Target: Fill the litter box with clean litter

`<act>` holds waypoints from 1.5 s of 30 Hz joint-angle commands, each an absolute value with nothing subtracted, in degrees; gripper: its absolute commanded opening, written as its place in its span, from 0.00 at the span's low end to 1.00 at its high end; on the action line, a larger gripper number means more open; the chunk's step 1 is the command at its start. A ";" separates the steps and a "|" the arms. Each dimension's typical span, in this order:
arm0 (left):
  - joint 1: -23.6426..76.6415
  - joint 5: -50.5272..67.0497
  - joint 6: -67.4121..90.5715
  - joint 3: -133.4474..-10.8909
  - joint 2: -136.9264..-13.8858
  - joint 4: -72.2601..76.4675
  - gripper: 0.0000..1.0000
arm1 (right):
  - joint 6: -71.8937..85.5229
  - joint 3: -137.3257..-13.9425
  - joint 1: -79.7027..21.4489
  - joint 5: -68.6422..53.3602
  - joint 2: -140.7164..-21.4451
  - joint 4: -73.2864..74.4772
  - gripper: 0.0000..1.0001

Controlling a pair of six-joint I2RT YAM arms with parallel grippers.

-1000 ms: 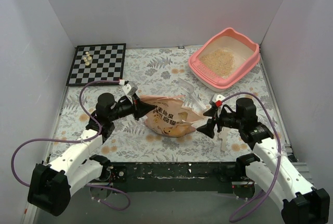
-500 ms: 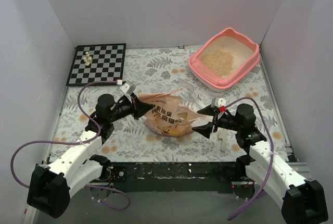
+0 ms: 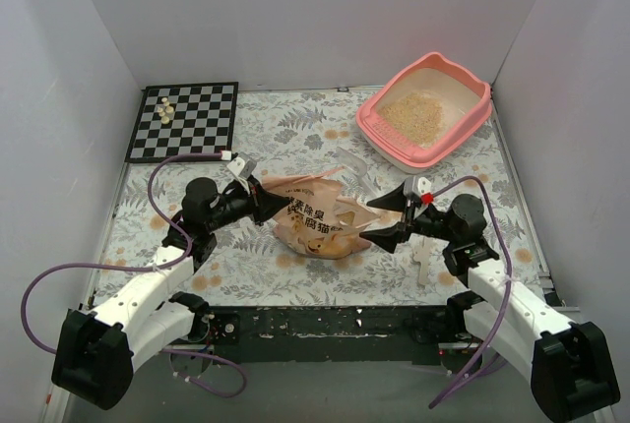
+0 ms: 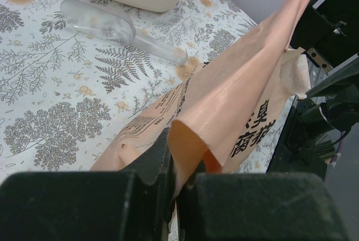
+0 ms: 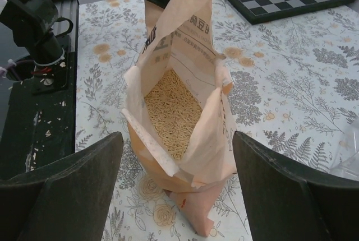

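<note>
Litter box (image 3: 394,148): in the tabletop's far right corner, close to the side wall.
Clean litter (image 3: 413,116): a thin tan patch inside the litter box. More fills the lower part of the bag (image 5: 171,115).
Bag (image 3: 315,221): well apart from the litter box, on its near-left side, with the mouth gaping toward the right arm.
Left claw (image 3: 271,205): closed tight on a fold of the bag, at the end away from the litter box.
Right claw (image 3: 370,218): open, fingers spread either side of the bag's mouth and touching nothing.
Step in hand: probably taking a second hold at the mouth, before carrying.
Doing it well: pinch one lip only, so the mouth stays open. Lift both ends together, mouth uppermost, until it is over the litter box.
Edges: the raised pink rim facing the bag must be cleared, and the wall beyond limits overshoot.
Open room: the patterned tabletop (image 3: 295,138) on the litter box's near-left holds only a clear scoop (image 4: 106,25). The chessboard (image 3: 185,120) lies far left of the litter box.
</note>
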State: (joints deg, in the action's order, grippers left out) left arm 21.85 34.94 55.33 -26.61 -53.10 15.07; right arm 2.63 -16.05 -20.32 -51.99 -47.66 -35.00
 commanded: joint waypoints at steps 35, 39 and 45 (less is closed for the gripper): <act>21.27 48.94 64.06 -42.10 -59.76 -15.63 0.00 | 42.16 -19.86 -22.24 -50.00 -58.10 -46.26 0.01; 21.27 51.76 69.25 -42.88 -57.04 -18.44 0.00 | 48.15 -22.23 -20.92 -52.46 -57.48 -30.80 0.01; 21.27 53.97 72.33 -42.46 -56.96 -30.48 0.00 | 57.04 -19.96 -18.11 -60.46 -58.36 -23.65 0.01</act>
